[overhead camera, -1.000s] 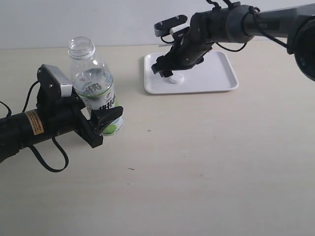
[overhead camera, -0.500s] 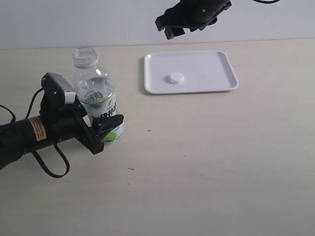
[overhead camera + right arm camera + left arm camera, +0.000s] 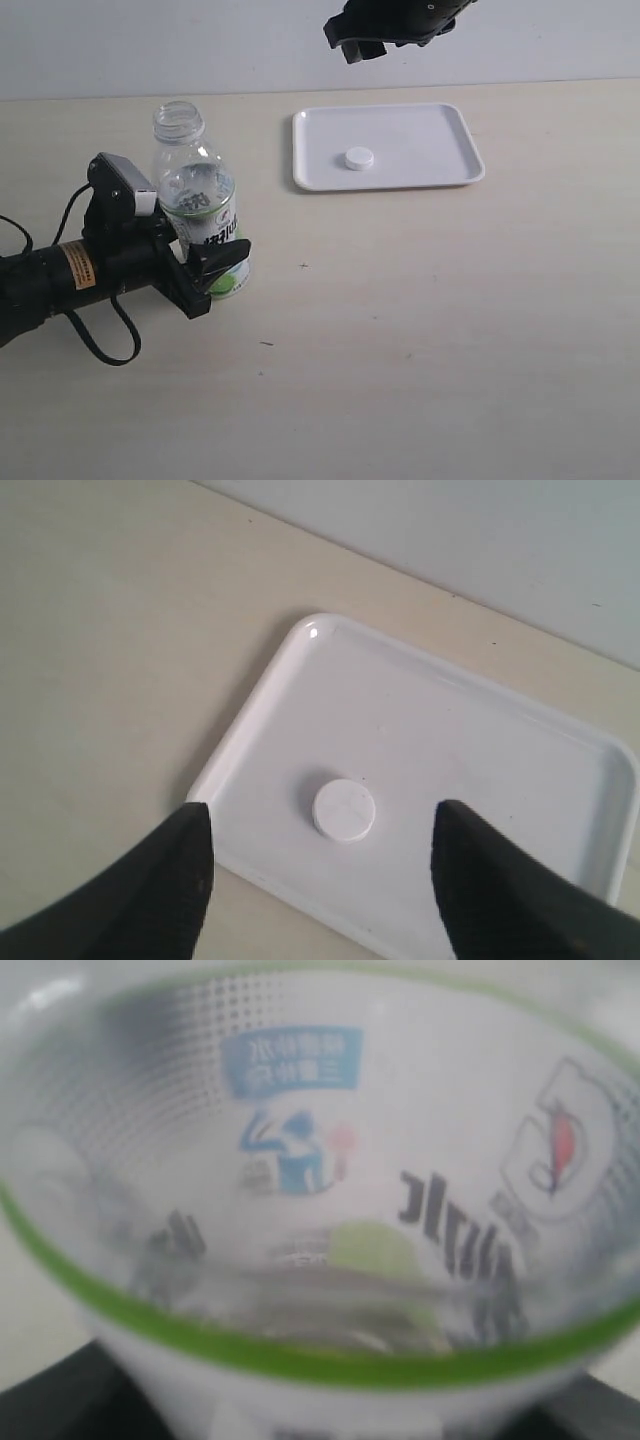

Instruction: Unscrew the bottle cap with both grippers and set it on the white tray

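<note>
one bottle cap [image 3: 358, 158] lying on white tray [image 3: 440, 128] | left gripper [image 3: 207, 250] clenched on bottle [image 3: 188, 185] | right gripper [image 3: 362, 45] released

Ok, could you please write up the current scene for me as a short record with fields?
bottle: upright, neck open, no cap on it
left tool: shut on the bottle's labelled body
bottle cap: lying flat on the white tray, near its middle
right tool: open, empty, raised clear of the tray
task state: cap is off the bottle and on the tray
</note>
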`<state>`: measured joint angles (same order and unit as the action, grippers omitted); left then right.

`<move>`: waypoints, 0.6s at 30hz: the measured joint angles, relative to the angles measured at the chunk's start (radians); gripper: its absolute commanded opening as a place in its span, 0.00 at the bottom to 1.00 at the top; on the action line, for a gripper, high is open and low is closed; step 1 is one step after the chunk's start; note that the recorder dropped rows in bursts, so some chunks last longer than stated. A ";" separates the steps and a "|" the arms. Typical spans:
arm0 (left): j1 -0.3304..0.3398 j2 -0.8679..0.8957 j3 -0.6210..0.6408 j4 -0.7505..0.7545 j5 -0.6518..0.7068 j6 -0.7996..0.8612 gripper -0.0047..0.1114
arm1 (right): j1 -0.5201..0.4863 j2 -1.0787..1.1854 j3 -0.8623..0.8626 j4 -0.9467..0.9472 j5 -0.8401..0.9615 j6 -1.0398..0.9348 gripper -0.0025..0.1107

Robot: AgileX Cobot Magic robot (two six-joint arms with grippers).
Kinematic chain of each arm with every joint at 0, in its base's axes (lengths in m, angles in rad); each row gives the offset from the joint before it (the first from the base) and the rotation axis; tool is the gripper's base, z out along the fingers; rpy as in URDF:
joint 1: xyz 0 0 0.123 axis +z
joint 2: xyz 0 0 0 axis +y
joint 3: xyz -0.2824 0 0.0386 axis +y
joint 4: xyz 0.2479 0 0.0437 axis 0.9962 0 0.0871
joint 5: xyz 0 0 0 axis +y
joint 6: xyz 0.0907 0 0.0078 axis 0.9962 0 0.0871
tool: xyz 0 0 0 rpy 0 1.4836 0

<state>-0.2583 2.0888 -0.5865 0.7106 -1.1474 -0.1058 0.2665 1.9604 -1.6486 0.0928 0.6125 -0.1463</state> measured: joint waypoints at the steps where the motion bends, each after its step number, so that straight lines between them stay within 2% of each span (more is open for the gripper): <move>1: 0.000 0.000 0.000 0.004 -0.002 0.005 0.65 | 0.000 0.000 0.000 0.000 0.000 0.000 0.56; 2: 0.000 0.000 0.000 0.004 -0.002 0.007 0.69 | 0.000 0.000 0.000 0.000 0.002 0.000 0.56; 9: 0.000 0.000 0.000 0.068 -0.031 0.012 0.76 | 0.000 0.000 0.000 0.000 0.004 0.000 0.56; 12: 0.004 0.000 0.012 0.074 -0.041 0.016 0.76 | 0.000 0.000 0.000 0.000 0.011 0.000 0.56; 18: 0.058 -0.047 0.059 0.079 -0.045 0.016 0.76 | 0.000 -0.002 0.000 0.000 0.019 -0.003 0.56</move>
<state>-0.2007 2.0421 -0.5279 0.7900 -1.1928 -0.0900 0.2665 1.9580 -1.6486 0.0928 0.6314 -0.1494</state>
